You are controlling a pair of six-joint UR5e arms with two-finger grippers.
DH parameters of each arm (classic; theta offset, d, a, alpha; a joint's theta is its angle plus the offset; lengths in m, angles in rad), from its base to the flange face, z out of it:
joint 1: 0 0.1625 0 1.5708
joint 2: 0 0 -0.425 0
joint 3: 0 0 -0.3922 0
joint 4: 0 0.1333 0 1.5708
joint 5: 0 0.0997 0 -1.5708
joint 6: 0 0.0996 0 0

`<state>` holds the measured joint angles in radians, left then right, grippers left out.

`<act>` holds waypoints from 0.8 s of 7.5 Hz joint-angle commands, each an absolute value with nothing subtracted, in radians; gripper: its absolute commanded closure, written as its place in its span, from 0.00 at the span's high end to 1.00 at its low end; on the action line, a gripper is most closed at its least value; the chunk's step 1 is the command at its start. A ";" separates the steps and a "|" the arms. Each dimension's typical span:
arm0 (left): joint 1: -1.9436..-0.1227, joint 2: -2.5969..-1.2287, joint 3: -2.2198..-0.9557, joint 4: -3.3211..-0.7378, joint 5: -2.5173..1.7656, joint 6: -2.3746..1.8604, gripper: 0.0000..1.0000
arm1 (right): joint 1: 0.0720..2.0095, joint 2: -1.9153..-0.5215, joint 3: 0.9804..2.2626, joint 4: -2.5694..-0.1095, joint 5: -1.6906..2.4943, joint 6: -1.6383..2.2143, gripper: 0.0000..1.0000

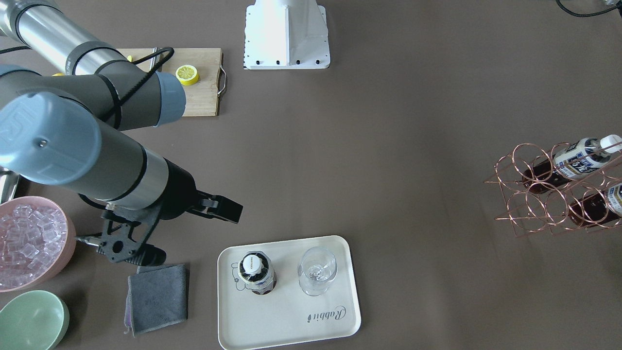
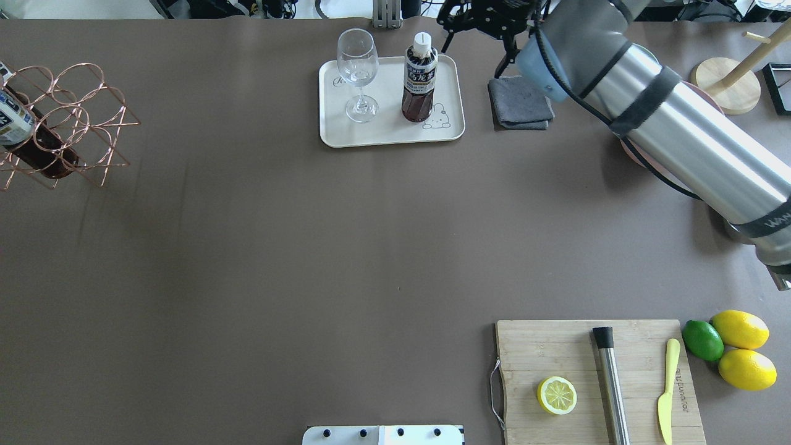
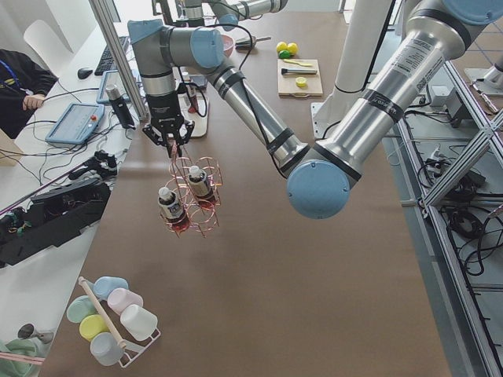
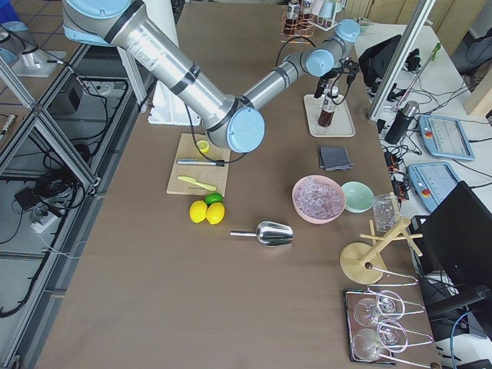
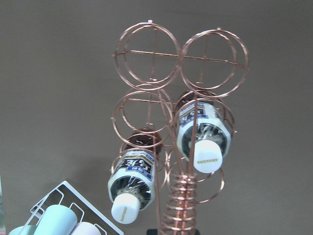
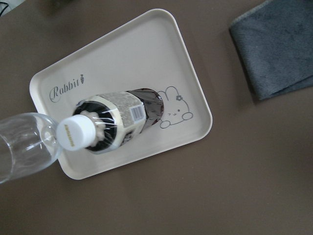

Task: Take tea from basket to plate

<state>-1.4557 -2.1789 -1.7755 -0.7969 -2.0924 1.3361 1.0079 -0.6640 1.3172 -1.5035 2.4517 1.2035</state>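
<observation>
One tea bottle (image 1: pixel 255 272) stands upright on the cream plate (image 1: pixel 291 321), by the rabbit drawing; it also shows in the overhead view (image 2: pixel 419 80) and the right wrist view (image 6: pixel 112 125). My right gripper (image 1: pixel 233 211) hangs apart from it, beside the plate, open and empty. The copper wire basket (image 1: pixel 534 194) hangs in the air near the table's other end and holds two more tea bottles (image 5: pixel 200 132) (image 5: pixel 132 181). My left gripper (image 3: pixel 169 140) is closed on the basket's handle and holds it up.
A clear glass (image 1: pixel 317 270) stands on the plate beside the tea. A grey cloth (image 1: pixel 158 296), a pink bowl of ice (image 1: pixel 29 243) and a green bowl (image 1: pixel 31 321) lie near the right arm. A cutting board (image 2: pixel 593 377) holds a lemon half.
</observation>
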 commanded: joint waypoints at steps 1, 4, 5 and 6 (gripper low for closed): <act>-1.488 -2.178 -1.607 -0.963 -2.088 1.338 0.00 | 1.093 -1.028 1.752 -1.729 2.450 0.913 1.00; -1.503 -2.177 -1.519 -1.059 -2.088 1.338 0.00 | 1.185 -1.323 2.011 -1.897 2.396 0.584 1.00; -1.511 -2.178 -1.476 -1.112 -2.088 1.335 0.00 | 1.221 -1.407 2.016 -1.899 2.390 0.475 1.00; -1.509 -2.201 -1.436 -1.135 -2.088 1.324 0.00 | 1.236 -1.492 2.014 -1.901 2.350 0.425 1.00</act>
<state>-1.5048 -2.1783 -1.5102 -1.0723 -2.0878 1.3357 1.1945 -1.3408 1.9940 -1.8889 2.3971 0.5610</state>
